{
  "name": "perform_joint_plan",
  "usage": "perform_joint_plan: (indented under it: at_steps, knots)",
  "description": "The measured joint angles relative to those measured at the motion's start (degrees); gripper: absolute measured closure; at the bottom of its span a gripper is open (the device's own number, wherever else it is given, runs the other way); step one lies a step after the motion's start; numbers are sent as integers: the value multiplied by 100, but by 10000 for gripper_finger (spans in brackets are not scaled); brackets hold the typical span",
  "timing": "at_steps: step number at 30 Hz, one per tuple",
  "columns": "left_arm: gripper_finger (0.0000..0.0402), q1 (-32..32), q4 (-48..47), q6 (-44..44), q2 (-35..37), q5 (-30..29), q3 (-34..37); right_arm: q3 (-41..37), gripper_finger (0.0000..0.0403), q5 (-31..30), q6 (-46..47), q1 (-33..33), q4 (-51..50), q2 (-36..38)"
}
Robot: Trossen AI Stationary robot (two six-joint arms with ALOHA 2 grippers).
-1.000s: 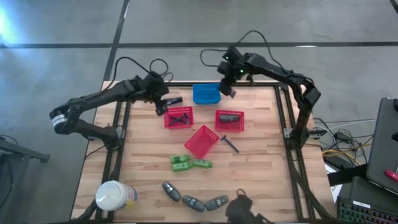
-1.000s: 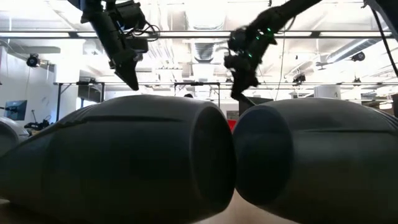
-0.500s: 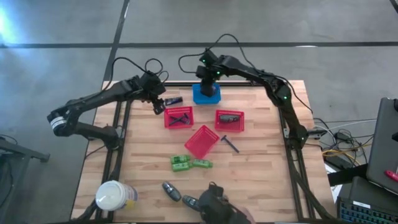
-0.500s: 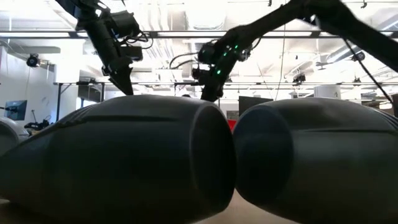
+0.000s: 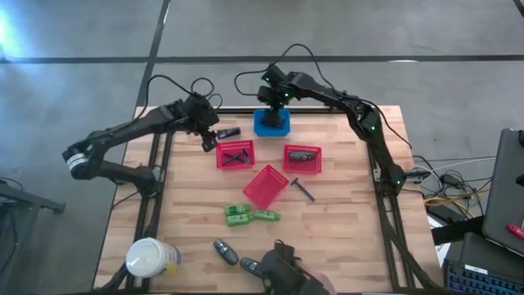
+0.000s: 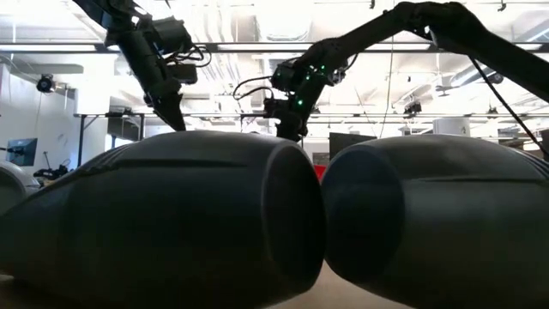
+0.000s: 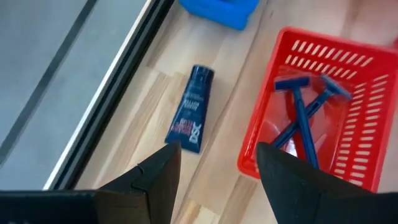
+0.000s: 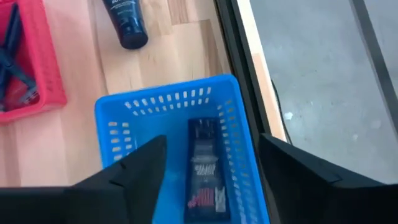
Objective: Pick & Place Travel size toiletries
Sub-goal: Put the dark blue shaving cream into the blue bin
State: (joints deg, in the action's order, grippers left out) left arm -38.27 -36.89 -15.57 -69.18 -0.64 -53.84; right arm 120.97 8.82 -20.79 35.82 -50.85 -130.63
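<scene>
Below my right pincer (image 8: 208, 180), with its dark fingers, sits a bright blue mesh basket (image 8: 124, 118) holding a black tube (image 8: 205, 171) with white and red print. Below my left pincer (image 7: 217, 174) lies a navy tube (image 7: 191, 110) on the pale wooden worktop (image 7: 143, 124), beside a red basket (image 7: 348, 112) of blue razors (image 7: 305, 118).

Two dark jointed arms trail black cables; green lights glow.
</scene>
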Motion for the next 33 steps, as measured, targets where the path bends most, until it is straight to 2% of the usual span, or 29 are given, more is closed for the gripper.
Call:
perform_joint_plan:
  at_steps: [6,8,11,15,17,24,33]
  knots:
    - [188,-594,128,73,-448,1298,-82,-37,88,-251,0,-34,-420,546]
    - [188,-823,225,41,-703,1490,-154,-88,75,-282,66,-38,-596,706]
    - [188,-997,311,-516,-1110,1484,-411,-243,59,-299,142,-54,-839,930]
    - [188,-923,590,-2010,-1656,1511,-738,-577,46,-304,264,-98,-1050,1284]
    - [188,-885,810,-2423,-1929,1555,-910,-841,43,-304,377,-128,-1031,1498]
    - [188,-889,504,-2424,-2941,1613,-1620,-2126,49,-429,802,-256,-445,2516]
    - [188,-878,157,-2235,-3716,1591,-2114,-3982,42,-788,1431,-270,536,3737]
